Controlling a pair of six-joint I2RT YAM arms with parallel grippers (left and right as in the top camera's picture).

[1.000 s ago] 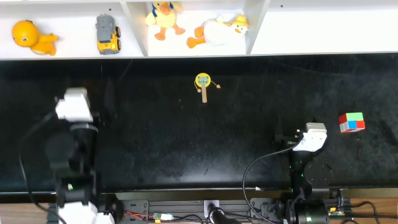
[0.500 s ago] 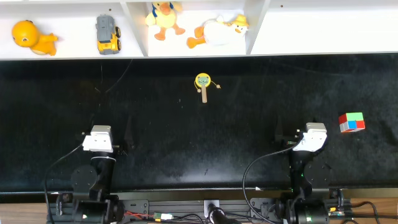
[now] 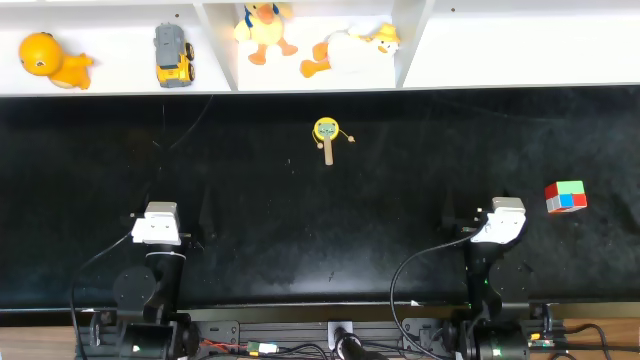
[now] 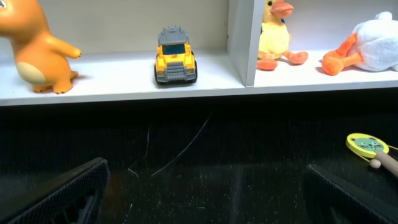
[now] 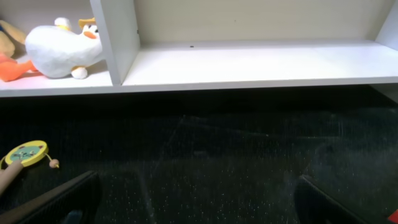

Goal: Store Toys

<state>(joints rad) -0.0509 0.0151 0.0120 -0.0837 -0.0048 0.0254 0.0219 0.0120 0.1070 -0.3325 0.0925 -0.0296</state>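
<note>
Two arms sit folded close to their bases in the top view, low over the black table [image 3: 300,230]. We see the left gripper [image 3: 158,222] and the right gripper [image 3: 500,220] well apart from each other, neither touching a toy. A rattle drum [image 3: 327,134] with a wooden handle lies on the table far ahead of both grippers, roughly between them. A colour cube [image 3: 565,196] lies near the right gripper, on its right and slightly ahead. Along the table's far side runs a white shelf [image 3: 500,60]. It holds an orange toy [image 3: 52,58] and a yellow truck [image 3: 173,54] in the compartment ahead of the left gripper, and a yellow plush duck [image 3: 264,28] and a white plush duck [image 3: 350,50] in the middle one.

From the left wrist view, we find the left gripper's fingers spread wide with nothing between them. The truck stands straight ahead, facing the gripper, with the orange toy to its left. A shelf divider stands between the truck and the yellow duck. The drum lies on the table ahead and to the gripper's right.

From the right wrist view, we see that gripper's fingers also spread wide and holding nothing. A divider stands ahead and to its left, with the white duck beyond it. The drum lies on the table farther left.
</note>
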